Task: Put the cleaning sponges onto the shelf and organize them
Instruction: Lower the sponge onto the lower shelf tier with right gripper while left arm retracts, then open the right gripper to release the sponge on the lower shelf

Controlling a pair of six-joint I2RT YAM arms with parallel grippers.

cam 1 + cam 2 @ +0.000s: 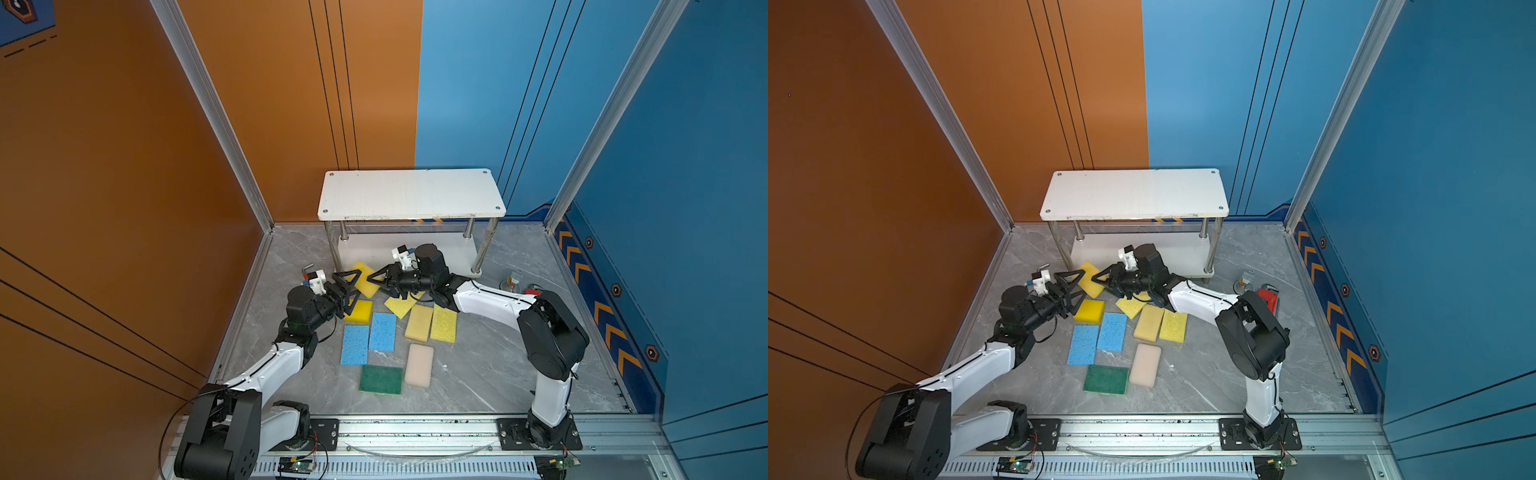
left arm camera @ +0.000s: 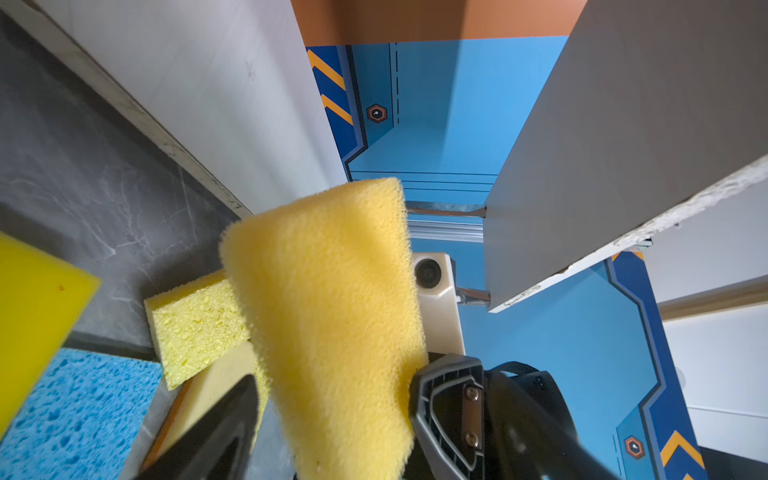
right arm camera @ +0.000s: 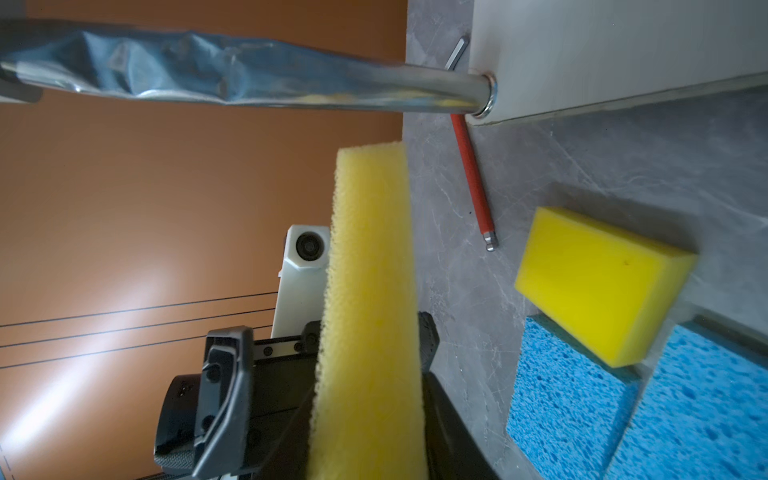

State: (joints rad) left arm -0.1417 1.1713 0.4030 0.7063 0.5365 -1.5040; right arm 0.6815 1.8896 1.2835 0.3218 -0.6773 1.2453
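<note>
Pinching a yellow sponge [image 1: 365, 282] in my right gripper [image 1: 377, 279], I have my left gripper [image 1: 357, 286] spread wide around its other end, gripping nothing. The handover looks done, just in front of the shelf [image 1: 411, 195]; next the left must back clear so the right can lift the sponge onto it.

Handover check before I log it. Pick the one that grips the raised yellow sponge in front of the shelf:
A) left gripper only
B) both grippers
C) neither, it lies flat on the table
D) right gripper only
D: the right gripper is closed on the yellow sponge and holds it up, while the left gripper has its jaws spread wide and does not press it.
</note>
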